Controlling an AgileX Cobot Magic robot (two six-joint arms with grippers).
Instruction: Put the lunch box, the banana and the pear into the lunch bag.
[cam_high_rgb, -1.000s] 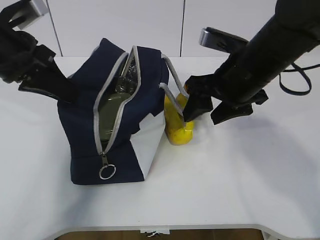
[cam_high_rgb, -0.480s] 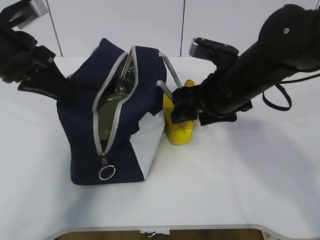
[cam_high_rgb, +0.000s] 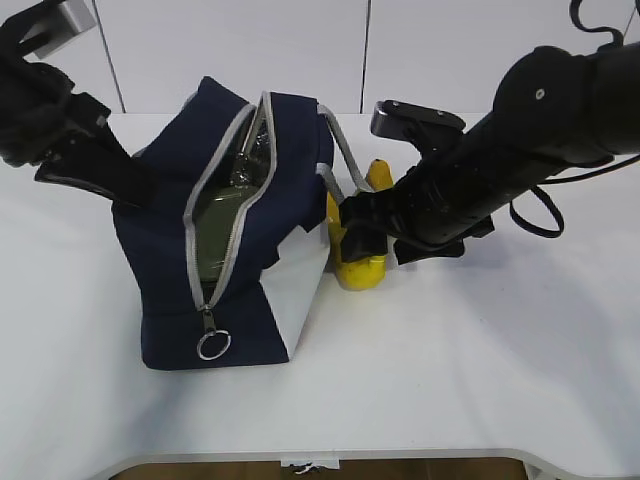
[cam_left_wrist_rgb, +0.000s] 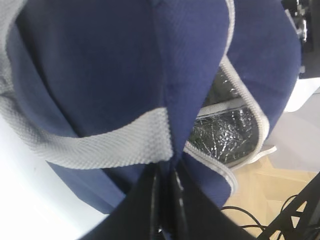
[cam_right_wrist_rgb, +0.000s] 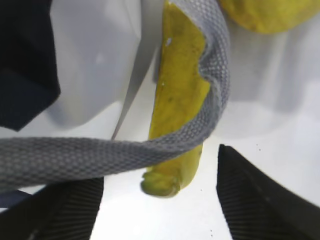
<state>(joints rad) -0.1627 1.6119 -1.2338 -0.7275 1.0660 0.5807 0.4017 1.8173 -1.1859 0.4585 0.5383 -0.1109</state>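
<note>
The navy lunch bag (cam_high_rgb: 165, 250) stands left of centre with its zipper open. The lunch box's green lid (cam_high_rgb: 213, 228) shows inside it. My left gripper (cam_high_rgb: 128, 182) is shut on the bag's far-left fabric edge (cam_left_wrist_rgb: 165, 125), with both fingers pressed together. The banana (cam_high_rgb: 360, 266) lies against the bag's white side panel, with a grey webbing handle (cam_right_wrist_rgb: 150, 150) draped across it. My right gripper (cam_high_rgb: 366, 226) is open, its fingers (cam_right_wrist_rgb: 265, 195) on either side of the banana's end (cam_right_wrist_rgb: 175, 115) without touching. The pear (cam_high_rgb: 378, 174) sits just behind the banana and shows at the top of the right wrist view (cam_right_wrist_rgb: 265, 12).
The white table (cam_high_rgb: 480, 340) runs to its front edge near the bottom. The zipper's metal ring pull (cam_high_rgb: 214, 344) hangs at the bag's front. A white wall stands behind. My right arm (cam_high_rgb: 540, 120) reaches in from the upper right.
My right arm has swung left and lowered, bringing its open gripper from right of the fruit down over the banana. The left gripper and the bag have not moved.
</note>
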